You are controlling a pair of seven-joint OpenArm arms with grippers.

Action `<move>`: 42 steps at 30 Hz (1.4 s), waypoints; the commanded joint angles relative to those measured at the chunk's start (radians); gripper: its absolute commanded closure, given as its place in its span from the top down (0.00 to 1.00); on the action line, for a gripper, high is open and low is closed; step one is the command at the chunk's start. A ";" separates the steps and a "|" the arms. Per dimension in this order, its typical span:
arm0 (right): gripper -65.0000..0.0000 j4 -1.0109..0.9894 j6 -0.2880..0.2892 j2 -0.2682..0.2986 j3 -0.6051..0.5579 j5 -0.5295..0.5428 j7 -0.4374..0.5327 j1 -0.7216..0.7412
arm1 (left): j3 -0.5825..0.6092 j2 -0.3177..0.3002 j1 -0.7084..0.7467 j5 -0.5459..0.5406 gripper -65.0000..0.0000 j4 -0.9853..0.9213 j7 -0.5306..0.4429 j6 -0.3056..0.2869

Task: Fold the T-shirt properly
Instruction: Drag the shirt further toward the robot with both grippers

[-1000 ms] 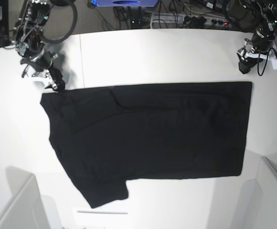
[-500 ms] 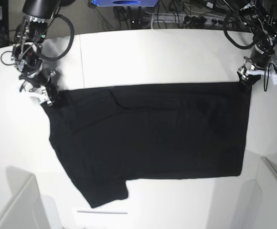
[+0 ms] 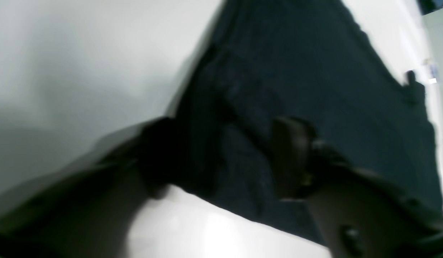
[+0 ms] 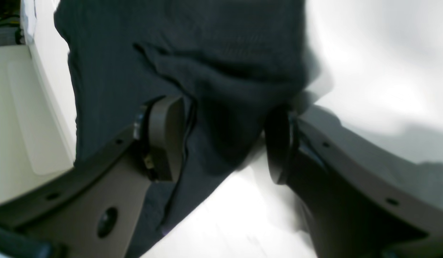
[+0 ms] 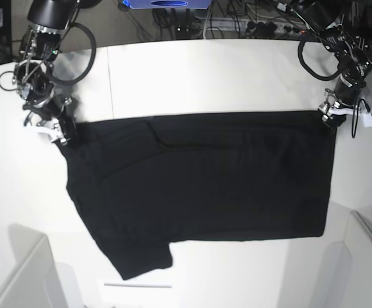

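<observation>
The left wrist view is blurred, so the tips of the left gripper (image 3: 221, 157) are hard to make out; its two dark fingers (image 3: 291, 157) stand apart, with a bunched corner of the T-shirt (image 3: 296, 61) filling the gap between them. Whether they press the cloth cannot be told. In the base view this gripper (image 5: 330, 119) sits at the upper right corner of the shirt, its fingers too small to read.

The right wrist view is sharper. The right gripper (image 4: 223, 143) has its fingers (image 4: 166, 138) spread wide, and a rumpled corner of the T-shirt (image 4: 193, 46) lies between them, beside the left-hand pad and reaching the right-hand one. In the base view that gripper (image 5: 56, 131) is at the upper left corner of the cloth.

The T-shirt (image 5: 205, 186) lies folded in half lengthwise and plain black across the middle of the white table (image 5: 218, 70), one sleeve reaching to the lower left of the frame. White table shows along the top, left and right of the shirt. A pale raised panel (image 5: 25, 276) stands at the lower left and another (image 5: 365, 256) at the lower right, close to the shirt's bottom corners.
</observation>
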 commanded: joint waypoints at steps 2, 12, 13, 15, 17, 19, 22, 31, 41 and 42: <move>0.51 -0.009 -0.010 0.008 0.004 -0.013 -0.002 0.013 | 0.001 -0.001 0.008 0.035 0.30 0.003 0.044 0.016; 0.00 -0.006 -0.008 0.011 0.006 -0.013 -0.002 0.029 | 0.001 -0.011 0.006 0.041 0.00 0.009 0.051 0.016; 0.00 -0.006 -0.008 0.012 0.006 -0.013 -0.002 0.030 | 0.003 -0.022 0.011 0.041 0.00 0.020 0.051 0.016; 0.00 -0.003 -0.008 0.031 0.008 -0.005 -0.003 0.030 | 0.038 -0.038 0.017 0.041 0.00 0.043 0.051 0.016; 0.00 -0.003 -0.011 0.035 0.008 -0.005 -0.008 0.030 | 0.075 -0.065 0.047 0.033 0.00 0.080 0.051 0.016; 0.00 0.015 -0.013 0.037 0.008 -0.005 -0.008 0.023 | 0.087 -0.076 0.067 0.033 0.00 0.113 0.051 0.016; 0.00 0.075 -0.014 0.037 0.009 -0.008 -0.008 -0.010 | 0.083 -0.076 0.090 0.033 0.00 0.152 0.052 0.016; 0.00 0.199 -0.016 0.055 0.024 -0.003 -0.009 -0.116 | 0.089 -0.103 0.169 0.033 0.00 0.216 0.084 0.016; 0.00 0.244 -0.013 0.000 0.195 -0.009 -0.229 -0.203 | 0.083 -0.105 0.256 0.033 0.00 0.333 0.193 0.014; 0.00 0.245 -0.013 0.000 0.195 -0.008 -0.233 -0.214 | 0.083 -0.105 0.271 0.033 0.00 0.334 0.195 0.014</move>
